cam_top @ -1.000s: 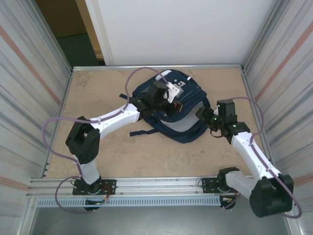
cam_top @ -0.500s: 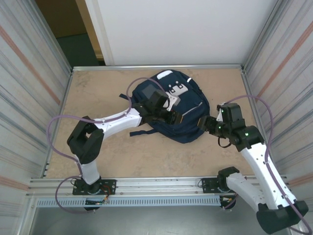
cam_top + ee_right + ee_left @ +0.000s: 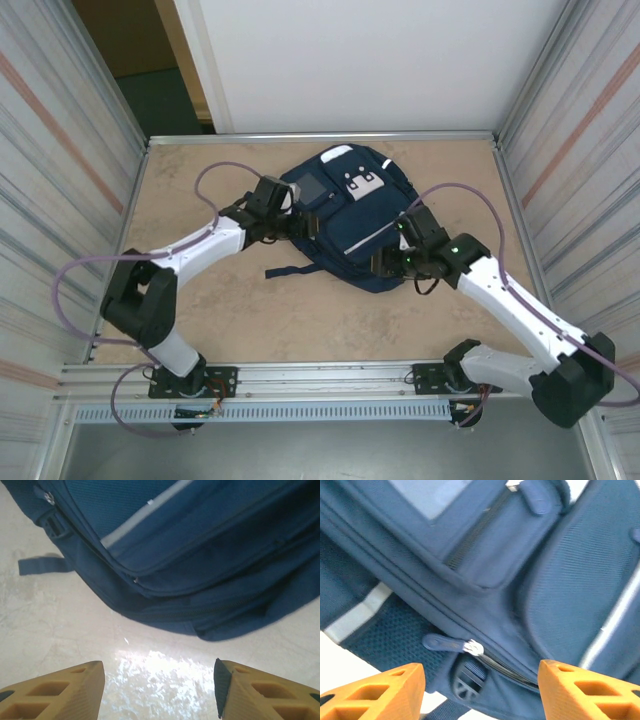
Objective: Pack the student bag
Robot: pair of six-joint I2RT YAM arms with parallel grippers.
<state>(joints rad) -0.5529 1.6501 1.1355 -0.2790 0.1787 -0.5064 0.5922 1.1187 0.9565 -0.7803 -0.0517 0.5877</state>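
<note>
The student bag [image 3: 352, 225] lies flat on the table [image 3: 210, 310], in the middle near the back. The left gripper [image 3: 300, 224] is over the bag's left side, with its fingers apart. The right gripper [image 3: 385, 262] is by the bag's near right edge, fingers apart too.

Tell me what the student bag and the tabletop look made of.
The student bag: woven navy fabric, probably synthetic, matte; mesh texture and stitched seams show close up. The tabletop: smooth beige marbled surface, perhaps laminate or stone; glare shows gloss.
</note>
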